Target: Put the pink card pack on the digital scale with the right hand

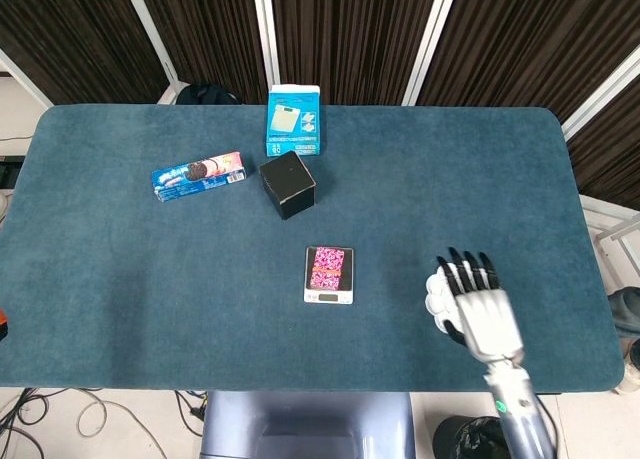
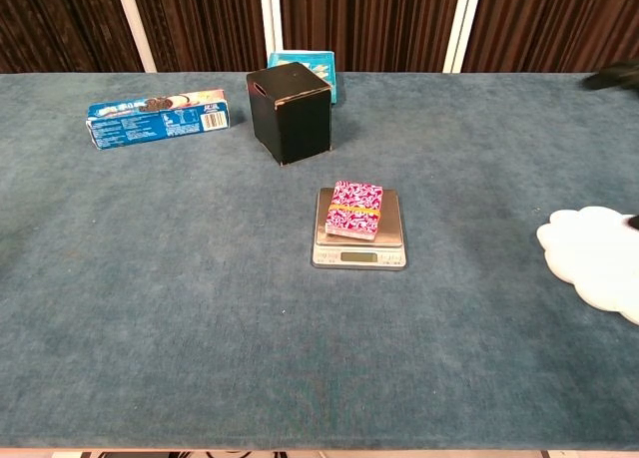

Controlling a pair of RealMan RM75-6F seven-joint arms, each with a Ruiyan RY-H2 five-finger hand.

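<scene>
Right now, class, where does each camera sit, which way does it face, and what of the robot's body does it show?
Head view: high, looking steeply down on the whole table; the right hand shows, open, over the white palette.
Chest view: low at the near table edge, looking across to the curtains; only dark fingertips at the right edge.
Shared: pink card pack on the digital scale, black box, cookie box.

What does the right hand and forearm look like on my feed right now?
In the head view, the right hand has a pale silver-white back with black fingers. The wrist narrows to a metallic blue-grey forearm bearing a small teal mark. A black cable shows beside the forearm. The left hand is out of view.
</scene>
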